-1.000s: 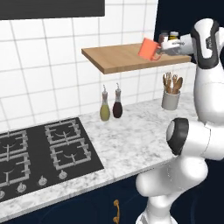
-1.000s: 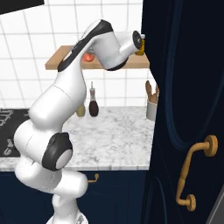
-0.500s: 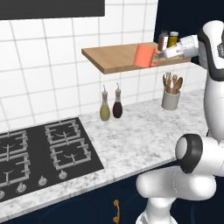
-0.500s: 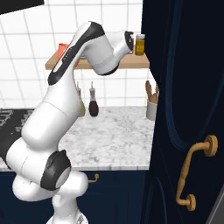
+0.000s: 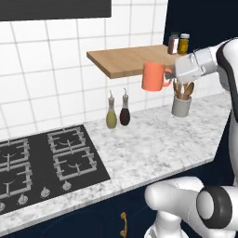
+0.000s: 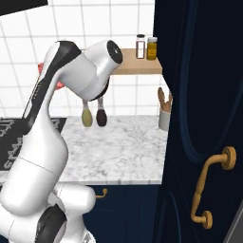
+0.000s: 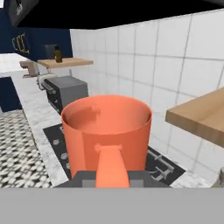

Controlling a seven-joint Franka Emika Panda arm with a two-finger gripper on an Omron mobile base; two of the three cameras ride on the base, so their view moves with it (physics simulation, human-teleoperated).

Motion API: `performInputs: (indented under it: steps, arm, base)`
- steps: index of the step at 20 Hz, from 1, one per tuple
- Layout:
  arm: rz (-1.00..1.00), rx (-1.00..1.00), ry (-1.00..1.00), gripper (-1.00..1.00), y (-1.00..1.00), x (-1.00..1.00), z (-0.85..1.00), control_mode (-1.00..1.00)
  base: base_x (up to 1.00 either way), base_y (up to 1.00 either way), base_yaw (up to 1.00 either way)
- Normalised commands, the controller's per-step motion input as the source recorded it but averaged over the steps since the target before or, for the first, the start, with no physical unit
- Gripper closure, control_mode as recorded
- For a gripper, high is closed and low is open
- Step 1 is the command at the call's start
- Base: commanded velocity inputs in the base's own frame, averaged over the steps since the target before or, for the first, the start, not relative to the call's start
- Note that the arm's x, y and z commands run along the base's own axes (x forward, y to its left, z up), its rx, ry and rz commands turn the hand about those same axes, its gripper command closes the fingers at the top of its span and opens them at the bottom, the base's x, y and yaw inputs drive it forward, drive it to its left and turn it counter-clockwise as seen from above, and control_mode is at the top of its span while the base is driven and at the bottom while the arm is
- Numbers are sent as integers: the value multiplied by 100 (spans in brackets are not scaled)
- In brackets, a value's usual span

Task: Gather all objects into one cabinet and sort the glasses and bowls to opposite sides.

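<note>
The mug (image 7: 107,133) sits at the centre of the hand view, close to the camera: a plain orange cylinder with an open, empty mouth, upright, its flat handle running down toward the bottom edge where the fingers (image 7: 112,178) are clamped on it from either side. In the left base view the mug (image 5: 154,76) hangs in the air right of centre in the upper half of the frame, handle turned to the right, where the fingers (image 5: 171,76) hold it. It is just in front of and slightly below the front edge of the wooden shelf (image 5: 125,60), touching nothing else, well above the bench (image 5: 153,142).

Lower in that frame, the marbled bench carries a black hob (image 5: 39,160) at the lower left. Farther back, at the tiled wall, two bottles (image 5: 117,111) stand side by side under the shelf, and a grey pot of wooden utensils (image 5: 181,103) stands to the right, below the hand. Two small jars (image 5: 179,43) stand on the shelf's far right end, in the upper right.

In the right base view the navy cabinet door (image 6: 199,118) takes up the right side of the frame, with its curved brass handle (image 6: 212,185) at the lower right. The arm covers most of the mug; a sliver of red-orange shows at the arm's left edge, too small to identify.
</note>
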Motion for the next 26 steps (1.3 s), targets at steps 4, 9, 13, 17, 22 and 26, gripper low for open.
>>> performInputs:
  steps: [4,9,13,17,22,26]
  arm:
    - [-3,-3,-5,100,12,-69,-9,-100]
    - [-2,0,0,100,30,-56,-12,-100]
    - [-1,0,-2,100,23,-60,-1,-100]
    - [0,-1,-2,100,6,-15,0,100]
    - [0,0,0,100,0,0,0,100]
    - [0,0,0,100,0,0,0,100]
  base:
    - [0,0,0]
    - [0,0,0]
    - [0,0,0]
    - [0,0,0]
    - [-73,16,7]
    - [-93,89,22]
